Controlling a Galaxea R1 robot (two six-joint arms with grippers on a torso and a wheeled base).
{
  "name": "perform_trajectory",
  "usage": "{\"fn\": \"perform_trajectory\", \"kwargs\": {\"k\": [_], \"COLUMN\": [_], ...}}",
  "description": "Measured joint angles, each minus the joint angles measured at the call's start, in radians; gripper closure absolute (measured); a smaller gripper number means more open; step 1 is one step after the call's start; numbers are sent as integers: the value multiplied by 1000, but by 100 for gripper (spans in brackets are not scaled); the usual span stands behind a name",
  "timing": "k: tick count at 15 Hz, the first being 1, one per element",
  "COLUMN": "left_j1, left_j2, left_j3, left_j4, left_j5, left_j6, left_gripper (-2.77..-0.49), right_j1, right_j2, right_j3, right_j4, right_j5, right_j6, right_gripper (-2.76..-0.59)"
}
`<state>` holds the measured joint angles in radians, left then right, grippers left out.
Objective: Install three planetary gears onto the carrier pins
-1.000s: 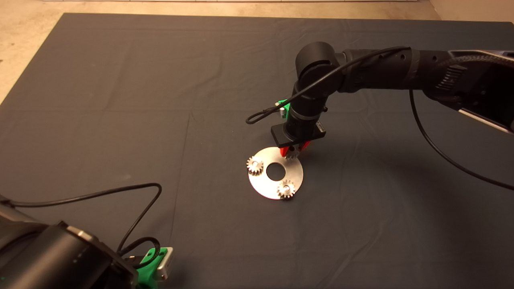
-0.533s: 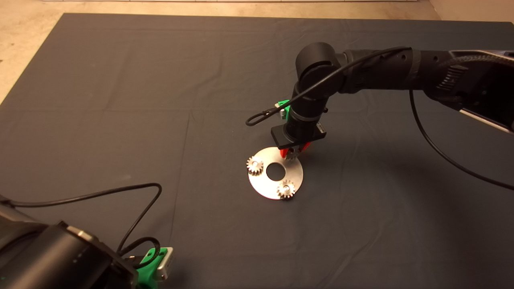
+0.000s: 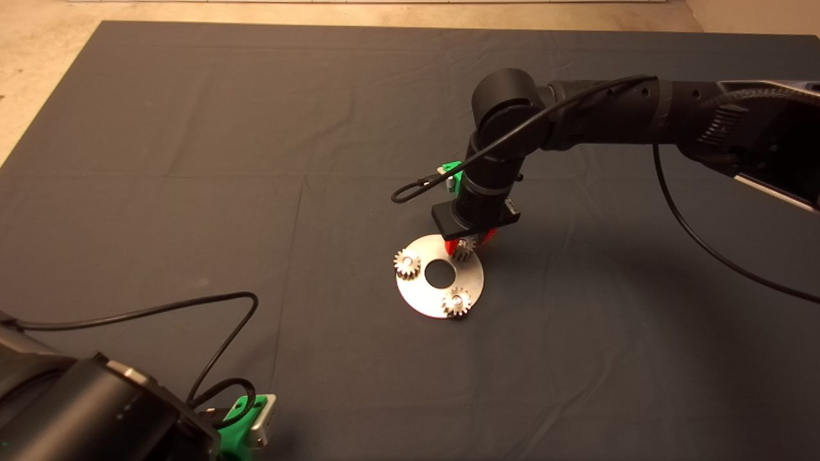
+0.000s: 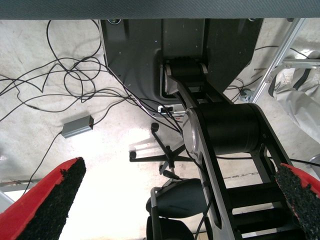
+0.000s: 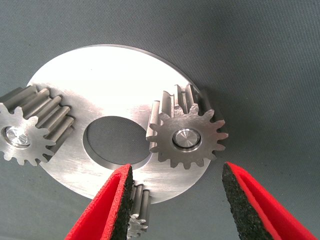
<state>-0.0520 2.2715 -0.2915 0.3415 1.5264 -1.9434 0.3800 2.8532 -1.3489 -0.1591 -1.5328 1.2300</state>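
hovering just above the disc (image 3: pixel 435 296), the right end effector (image 3: pixel 470 241) sits over the far gear (image 3: pixel 464 248) in the head view; two more planetary gears (image 3: pixel 407 264) (image 3: pixel 456 302) sit on the disc at its left and near edges. disc lies mid-mat (image 3: pixel 192 160) on the surface. left end effector (image 3: pixel 246 424) parked at the lower left edge.

left wrist view: fingers (image 4: pixel 47 202) spread wide, holding nothing, only floor, cables and robot base behind.

right wrist view: right end effector (image 5: pixel 177 207) spread, pads (image 5: pixel 120 200) clear of the gear (image 5: pixel 186 136), which is seated on its carrier pin (image 5: pixel 186 138); another gear (image 5: pixel 27 132) is also on a pin (image 5: pixel 14 136).

all three look installed. risk: a finger catching teeth on the way up could lift that gear or drag the loose disc.
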Motion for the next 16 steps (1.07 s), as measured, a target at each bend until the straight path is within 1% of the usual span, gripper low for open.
{"fn": "perform_trajectory", "kwargs": {"k": [1,3,4,5,6,7,8,10,11,12,13,14,15,16], "left_j1": [1,8,8,8,8,8,8,8,8,8,8,4,-12,-46], "left_j2": [0,0,0,0,0,0,0,0,0,0,0,1,4,10], "left_j3": [0,0,0,0,0,0,0,0,0,0,0,0,0,0], "left_j4": [0,0,0,0,0,1,3,4,5,5,5,4,4,4], "left_j5": [0,0,0,0,0,0,0,0,0,0,0,0,0,0], "left_j6": [0,0,0,0,0,0,0,0,0,0,0,0,0,0], "left_gripper": [-277,-277,-277,-277,-277,-277,-277,-277,-277,-277,-277,-277,-277,-277], "right_j1": [0,10,24,47,74,95,107,108,110,115,122,124,124,125], "right_j2": [-1,-23,-47,-79,-115,-144,-164,-200,-230,-275,-320,-367,-411,-441], "right_j3": [1,25,50,87,139,201,274,447,547,636,706,767,814,841], "right_j4": [0,0,0,0,0,-1,-1,0,1,2,6,21,44,60], "right_j5": [0,5,7,7,2,-4,-4,2,12,10,4,2,2,1], "right_j6": [0,0,1,7,23,54,90,193,266,341,394,430,448,456], "right_gripper": [-142,-146,-154,-156,-159,-163,-171,-174,-184,-186,-186,-189,-200,-202]}}
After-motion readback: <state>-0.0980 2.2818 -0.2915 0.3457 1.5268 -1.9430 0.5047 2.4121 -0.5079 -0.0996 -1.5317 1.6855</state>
